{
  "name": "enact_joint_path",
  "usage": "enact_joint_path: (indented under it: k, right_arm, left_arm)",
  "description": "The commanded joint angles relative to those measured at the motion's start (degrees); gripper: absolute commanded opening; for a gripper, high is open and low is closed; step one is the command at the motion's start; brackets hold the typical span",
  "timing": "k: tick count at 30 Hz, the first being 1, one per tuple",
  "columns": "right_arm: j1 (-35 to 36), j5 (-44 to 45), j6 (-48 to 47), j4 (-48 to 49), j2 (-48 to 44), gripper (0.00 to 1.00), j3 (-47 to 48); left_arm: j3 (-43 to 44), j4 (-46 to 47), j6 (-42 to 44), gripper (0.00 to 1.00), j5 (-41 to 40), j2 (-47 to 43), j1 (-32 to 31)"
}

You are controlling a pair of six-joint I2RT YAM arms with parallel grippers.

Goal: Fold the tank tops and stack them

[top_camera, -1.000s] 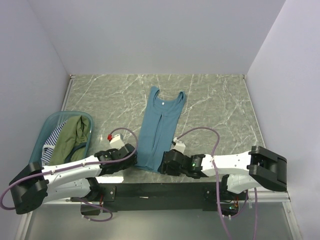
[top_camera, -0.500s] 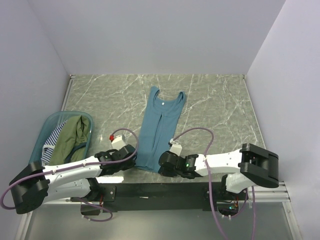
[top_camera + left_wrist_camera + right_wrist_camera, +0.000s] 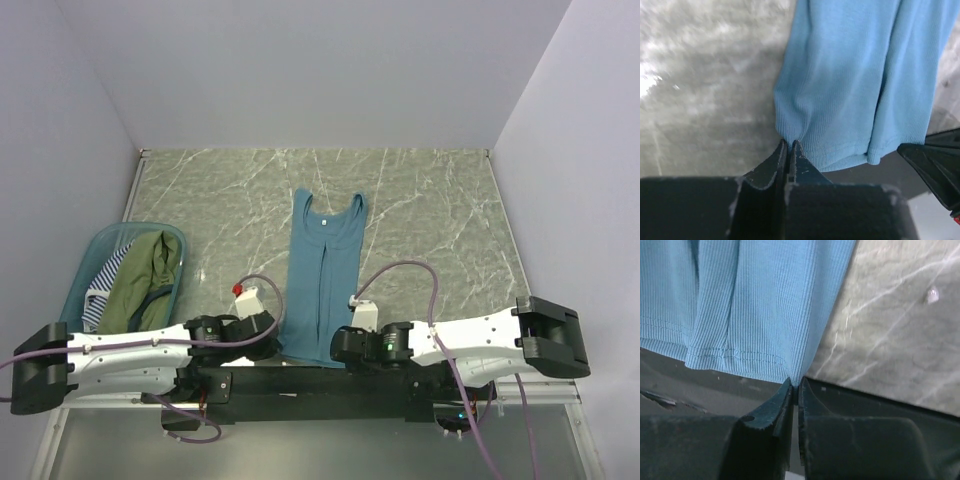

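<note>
Teal top (image 3: 322,275) lies lengthwise on the surface (image 3: 440,220), near hem at the near edge, where the left tool (image 3: 789,150) and right tool (image 3: 795,386) have just clamped its corners, likely ready to lift for folding.

A robot lab cell: bare white walls (image 3: 300,70) box in a marble-patterned table (image 3: 440,210).

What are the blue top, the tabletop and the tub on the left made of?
The blue top looks like soft ribbed knit cloth, matte: fine ribs and a stitched hem show. The tabletop looks like grey-green marble or a marble-print laminate, veined white; I can't tell which. The tub seems translucent teal plastic, smooth-walled.
</note>
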Motion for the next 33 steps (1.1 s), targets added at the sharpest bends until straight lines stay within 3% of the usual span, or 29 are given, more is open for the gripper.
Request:
enact_joint_path:
  k: [1, 10, 20, 26, 29, 30, 32, 33]
  right_arm:
    - [1.3, 4.36, 1.53, -8.57, 0.77, 0.05, 3.91]
    - [-2.73, 11.56, -2.58, -14.3, -1.43, 0.06, 11.3]
    - [-20.22, 11.4, -19.63, -5.69, 0.41, 0.02, 16.12]
    - [-33.4, 6.57, -31.85, -0.06, 6.02, 0.01, 22.97]
    - [-39.47, 1.21, -36.69, 3.02, 11.46, 0.1, 27.2]
    - [-40.79, 0.41, -37.48, 3.72, 13.14, 0.19, 28.34]
    - [-43.85, -1.08, -39.07, 4.16, 17.44, 0.27, 31.41]
    - [-44.75, -2.13, -39.94, 5.21, 18.77, 0.37, 32.21]
  left_arm:
    - [3.4, -2.59, -3.39, 0.01, -2.2, 0.26, -1.79]
    - [13.77, -7.6, -0.23, 0.01, -11.77, 1.93, 0.23]
    - [22.11, 1.88, 13.21, 0.01, -10.64, 11.77, 16.29]
    - [31.95, 7.34, 21.91, 0.0, -5.99, 25.21, 26.57]
    - [37.49, 10.5, 26.31, 0.01, -1.07, 33.47, 32.37]
    - [40.81, 10.59, 27.01, 0.0, 0.08, 38.01, 33.36]
    - [44.25, 13.92, 30.52, 0.15, 1.48, 41.91, 35.99]
    - [45.66, 14.89, 31.58, 0.25, 4.97, 46.1, 36.96]
